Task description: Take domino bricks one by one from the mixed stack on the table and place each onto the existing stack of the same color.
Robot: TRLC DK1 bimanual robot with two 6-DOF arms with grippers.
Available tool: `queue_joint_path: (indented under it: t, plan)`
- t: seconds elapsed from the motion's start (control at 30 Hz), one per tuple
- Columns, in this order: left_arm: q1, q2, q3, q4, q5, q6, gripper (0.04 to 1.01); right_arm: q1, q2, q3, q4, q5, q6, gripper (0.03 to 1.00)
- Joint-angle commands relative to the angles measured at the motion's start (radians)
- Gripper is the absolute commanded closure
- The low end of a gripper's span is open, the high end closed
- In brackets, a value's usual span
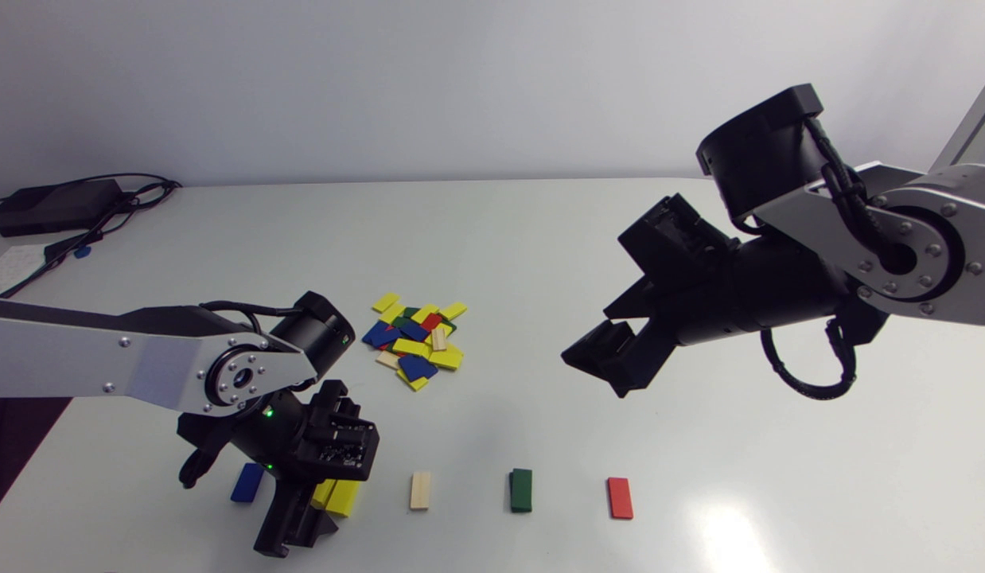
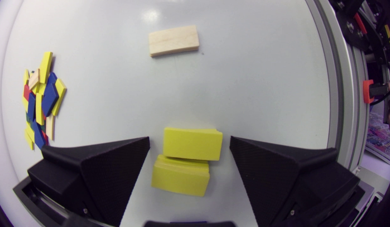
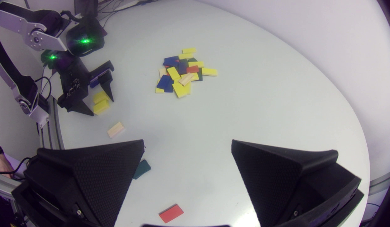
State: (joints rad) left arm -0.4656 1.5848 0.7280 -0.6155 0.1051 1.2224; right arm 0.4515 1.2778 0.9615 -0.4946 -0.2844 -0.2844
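2 piles of yellow bricks [image 2: 192, 143], touching each other, are flanked, untouched, by the wide-open left gripper [image 2: 189, 138]. The right gripper [image 3: 187, 142] is held open aloft, apart from the mixed pile [image 1: 414, 342].

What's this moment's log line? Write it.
left tool: open over yellow stack | right tool: open, empty, raised | mixed pile: many bricks
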Motion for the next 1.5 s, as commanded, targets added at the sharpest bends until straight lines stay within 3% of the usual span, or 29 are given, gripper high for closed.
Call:
queue_joint_path:
  t: [0.0,0.33,0.43,0.6,0.8,1.03,1.07,1.17,1.33,1.4,1.47]
  plan:
    - [0.005,0.038,-0.03,0.011,-0.002,0.043,0.154,-0.004,-0.014,-0.015,-0.004,-0.002,-0.006,0.066]
    - [0.005,0.043,-0.027,0.019,-0.002,0.051,0.344,0.0,-0.012,-0.015,-0.002,-0.001,-0.002,0.066]
    - [0.01,0.043,-0.024,0.02,-0.002,0.052,0.441,0.001,-0.009,-0.017,0.001,-0.001,0.002,0.066]
    - [0.016,0.043,-0.018,0.022,-0.002,0.065,0.462,0.001,-0.005,-0.015,0.004,-0.001,0.002,0.066]
    - [0.018,0.05,-0.01,0.022,-0.002,0.068,0.69,0.001,0.002,-0.014,0.01,-0.001,0.002,0.066]
    - [0.018,0.053,-0.006,0.023,-0.002,0.069,0.689,0.001,0.006,-0.014,0.011,-0.001,0.002,0.066]
    - [0.018,0.052,-0.007,0.023,-0.002,0.069,0.685,0.001,0.006,-0.012,0.011,-0.001,0.002,0.066]
    - [0.018,0.05,-0.006,0.022,-0.002,0.071,0.436,0.001,0.006,-0.012,0.011,-0.001,0.002,0.066]
    - [0.018,0.053,-0.007,0.022,-0.002,0.071,0.179,0.003,0.006,-0.014,0.011,-0.001,0.002,0.066]
    - [0.016,0.052,-0.007,0.022,-0.002,0.071,0.084,0.003,0.006,-0.012,0.011,0.001,0.002,0.066]
    - [0.018,0.046,-0.004,0.019,-0.002,0.071,0.051,0.004,0.005,-0.012,0.008,0.001,0.002,0.066]
